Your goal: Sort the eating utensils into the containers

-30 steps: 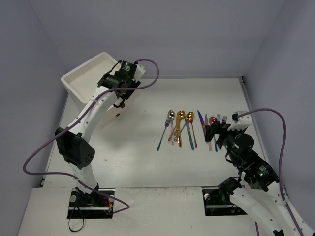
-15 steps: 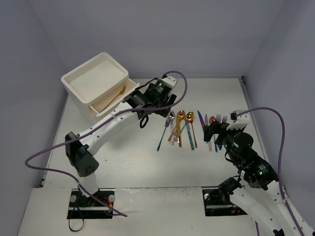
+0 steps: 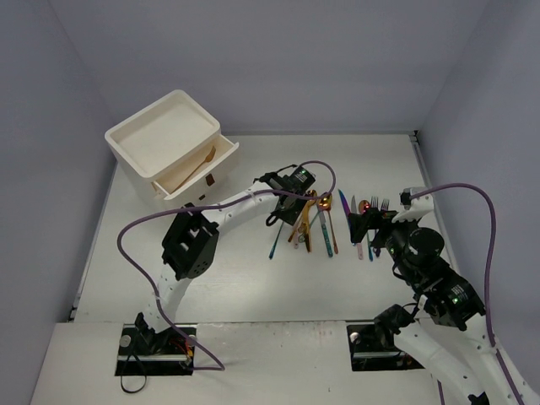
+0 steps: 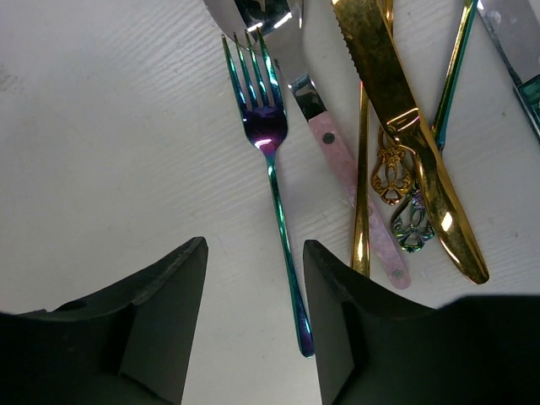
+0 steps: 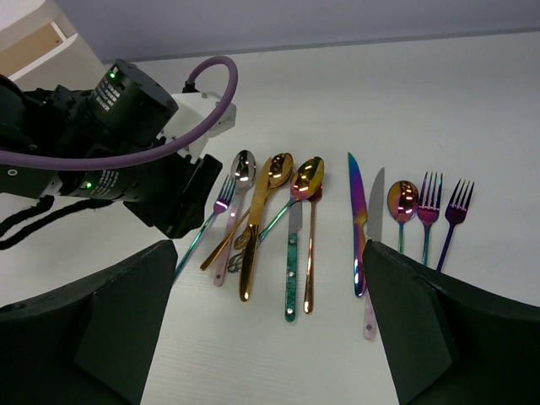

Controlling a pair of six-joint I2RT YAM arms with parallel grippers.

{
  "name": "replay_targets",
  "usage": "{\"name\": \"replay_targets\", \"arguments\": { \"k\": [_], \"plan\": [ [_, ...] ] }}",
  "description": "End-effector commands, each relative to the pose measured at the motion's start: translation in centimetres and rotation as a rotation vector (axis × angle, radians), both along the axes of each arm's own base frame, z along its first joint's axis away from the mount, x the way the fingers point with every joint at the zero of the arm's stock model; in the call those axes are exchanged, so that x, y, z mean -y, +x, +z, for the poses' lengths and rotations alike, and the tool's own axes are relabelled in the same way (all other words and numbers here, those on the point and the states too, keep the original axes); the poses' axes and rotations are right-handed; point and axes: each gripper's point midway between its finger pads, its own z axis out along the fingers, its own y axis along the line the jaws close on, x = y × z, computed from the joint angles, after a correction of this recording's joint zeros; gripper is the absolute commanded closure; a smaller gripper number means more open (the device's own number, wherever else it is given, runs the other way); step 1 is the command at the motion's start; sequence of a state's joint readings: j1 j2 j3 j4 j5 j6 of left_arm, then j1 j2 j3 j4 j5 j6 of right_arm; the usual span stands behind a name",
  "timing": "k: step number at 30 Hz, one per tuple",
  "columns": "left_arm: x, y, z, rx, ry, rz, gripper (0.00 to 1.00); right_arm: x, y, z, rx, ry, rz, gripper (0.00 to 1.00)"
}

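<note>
Tabletop (image 3: 236, 270), toward its right edge: the right pincer (image 3: 368, 223) hangs released and empty over the row of eating utensils (image 3: 325, 218) lying mid-tabletop. At the row's left end the left pincer (image 4: 253, 261) is released, jaws either side of a teal-purple fork (image 4: 268, 135). Far-left corner: white cabinet (image 3: 126, 135), one drawer (image 3: 181, 175) pulled out, gold utensil (image 3: 205, 160) inside.

Mirror-glossy metal gleamed on the slim teal-purple fork (image 4: 279, 202) and serrated gold knife (image 4: 378, 67); the white tabletop (image 4: 110, 126) beneath looked matt and finely ridged.
</note>
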State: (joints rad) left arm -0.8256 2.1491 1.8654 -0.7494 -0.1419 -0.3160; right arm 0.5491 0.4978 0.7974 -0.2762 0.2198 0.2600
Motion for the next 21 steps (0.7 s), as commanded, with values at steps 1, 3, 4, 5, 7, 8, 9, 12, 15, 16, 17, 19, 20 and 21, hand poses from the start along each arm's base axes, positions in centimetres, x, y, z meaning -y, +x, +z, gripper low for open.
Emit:
{"name": "replay_targets", "arguments": {
  "k": [1,3,4,5,7,8,9,12,15,16,17,19,20,21],
  "plan": [
    [0.7,1.0,1.5,0.017,-0.099,0.022,0.59,-0.1,-0.2,2.4,0.058,0.028,0.018,0.1],
    [1.0,1.0,0.7,-0.009,-0.12,0.023,0.6,0.0,-0.3,2.4,0.058,0.028,0.013,0.1],
    [1.1,0.8,0.3,-0.026,-0.129,0.021,0.6,0.1,-0.4,2.3,0.057,0.027,0.011,0.11],
    [1.2,0.7,0.0,-0.041,-0.135,0.018,0.6,0.1,-0.4,2.2,0.055,0.027,0.009,0.11],
    [1.3,0.6,-0.6,-0.052,-0.134,0.018,0.61,0.2,-0.5,2.1,0.052,0.026,0.01,0.11],
    [1.3,0.7,-0.8,-0.055,-0.133,0.022,0.61,0.2,-0.5,2.0,0.051,0.026,0.01,0.11],
    [1.3,0.7,-1.1,-0.058,-0.132,0.026,0.61,0.2,-0.5,1.9,0.049,0.027,0.01,0.11],
    [1.2,1.0,-1.9,-0.075,-0.133,0.035,0.61,0.2,-0.6,2.0,0.05,0.029,0.01,0.1],
    [1.1,1.4,-2.5,-0.081,-0.128,0.037,0.62,0.3,-0.6,2.1,0.054,0.032,0.007,0.11],
    [1.0,1.4,-2.7,-0.084,-0.123,0.036,0.62,0.3,-0.6,2.1,0.054,0.033,0.006,0.1],
    [1.0,1.5,-3.0,-0.088,-0.118,0.036,0.63,0.3,-0.7,2.1,0.054,0.034,0.005,0.1],
    [0.9,1.5,-3.5,-0.094,-0.111,0.037,0.67,0.3,-0.6,2.1,0.052,0.034,0.004,0.1],
    [0.9,1.5,-3.6,-0.097,-0.11,0.038,0.69,0.3,-0.7,2.1,0.051,0.034,0.007,0.1],
    [0.9,1.4,-3.8,-0.1,-0.108,0.04,0.71,0.3,-0.6,2.0,0.051,0.034,0.007,0.1]
  ]
}}
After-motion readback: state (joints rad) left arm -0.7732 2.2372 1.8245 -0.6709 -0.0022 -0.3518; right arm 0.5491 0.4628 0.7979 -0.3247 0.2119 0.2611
